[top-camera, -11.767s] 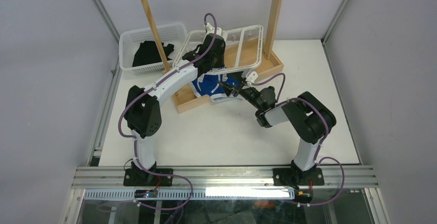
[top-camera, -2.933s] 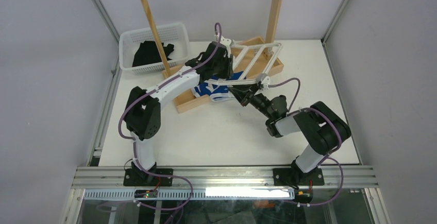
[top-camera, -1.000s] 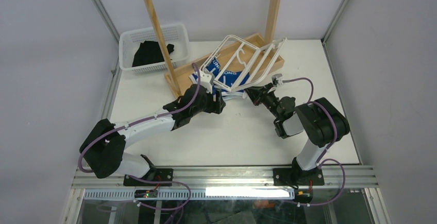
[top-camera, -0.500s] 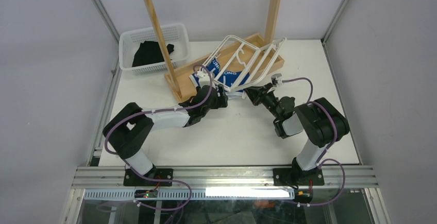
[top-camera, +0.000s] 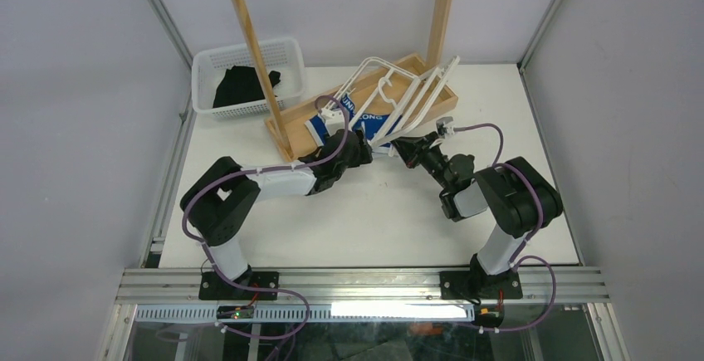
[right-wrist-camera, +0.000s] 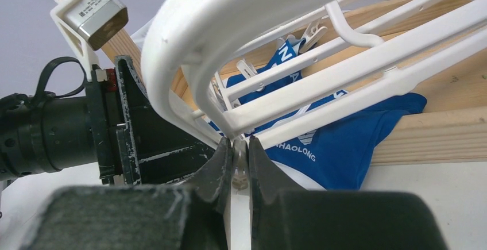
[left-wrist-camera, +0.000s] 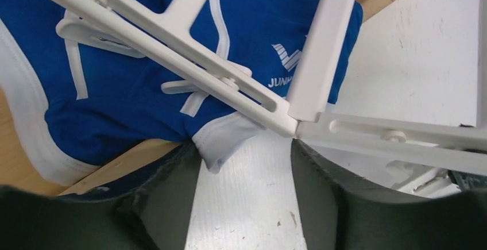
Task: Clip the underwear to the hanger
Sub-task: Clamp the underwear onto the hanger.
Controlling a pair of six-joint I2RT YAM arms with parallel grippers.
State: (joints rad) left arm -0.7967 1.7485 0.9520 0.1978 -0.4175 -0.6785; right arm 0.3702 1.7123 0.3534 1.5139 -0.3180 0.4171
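The right gripper (right-wrist-camera: pixel 240 146) is pinched nearly shut on a low corner of the hanger (right-wrist-camera: pixel 189 26), a white plastic rectangular frame with crossbars and small dangling clips. From that held corner the hanger tilts up and away over the wooden base tray (top-camera: pixel 290 124) of the tall wooden rack (top-camera: pixel 253 54), its far end close to the rack's right post.

The left gripper (left-wrist-camera: pixel 244 152) stands wide and holds nothing. Its dark fingers (left-wrist-camera: pixel 172 187) straddle a strip of white bench (top-camera: pixel 374 212) just short of the hanger's near corner, and a white-trimmed tip of the underwear (left-wrist-camera: pixel 132 106) lies between them.

The underwear, bright blue briefs with white trim and white lettering, lies spread in the wooden base tray under the hanger's bars, with its near edge spilling over the tray's rim onto the bench. Whether any clip bites the fabric cannot be told.

In the top view the two grippers sit close together at the tray's near edge, left (top-camera: pixel 359 149) and right (top-camera: pixel 398 147).

At the bench's far left corner a white plastic mesh basket (top-camera: pixel 203 66) holds a crumpled black garment (top-camera: pixel 245 83).
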